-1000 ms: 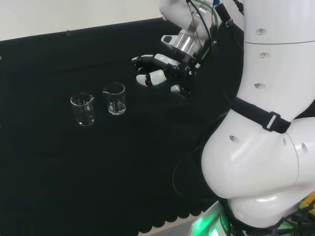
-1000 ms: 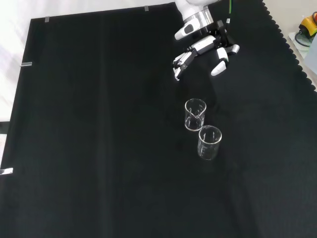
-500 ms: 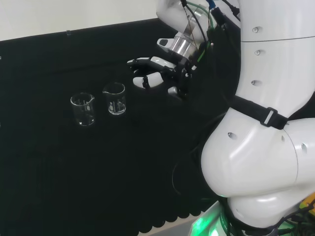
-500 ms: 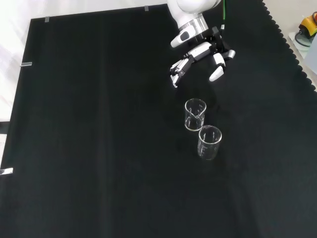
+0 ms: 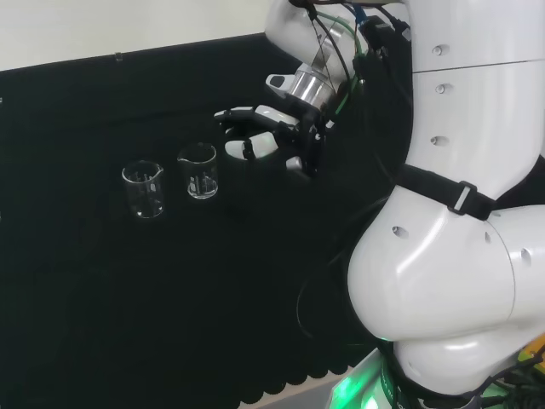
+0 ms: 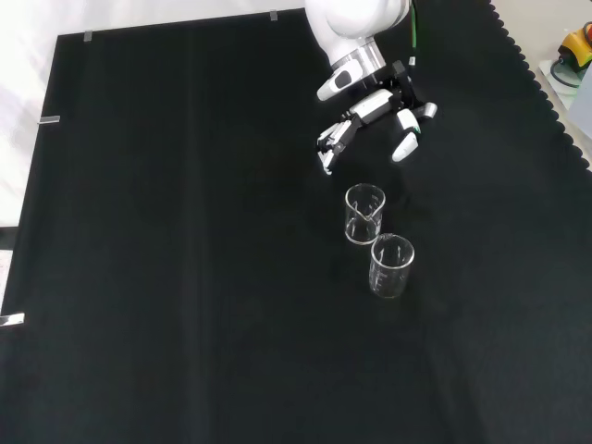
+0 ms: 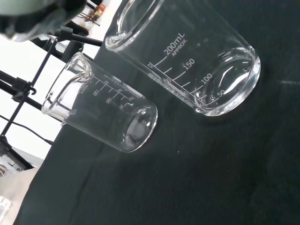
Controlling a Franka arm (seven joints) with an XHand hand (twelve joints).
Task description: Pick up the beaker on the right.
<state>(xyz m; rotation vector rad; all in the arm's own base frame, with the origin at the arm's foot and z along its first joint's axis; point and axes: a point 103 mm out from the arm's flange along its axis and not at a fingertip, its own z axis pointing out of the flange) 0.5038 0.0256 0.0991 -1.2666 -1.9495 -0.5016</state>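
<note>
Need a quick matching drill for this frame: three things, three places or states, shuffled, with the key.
Things:
1. hand
2. beaker nearer the hand
3. beaker farther from the hand
4. black cloth

Places or states:
A. leftmost glass in the head view
B. covers the bench under everything
C. open, off the glass, above the cloth
D. right one of the pair in the head view

Pairs: 1-C, 2-D, 3-A, 4-B
</note>
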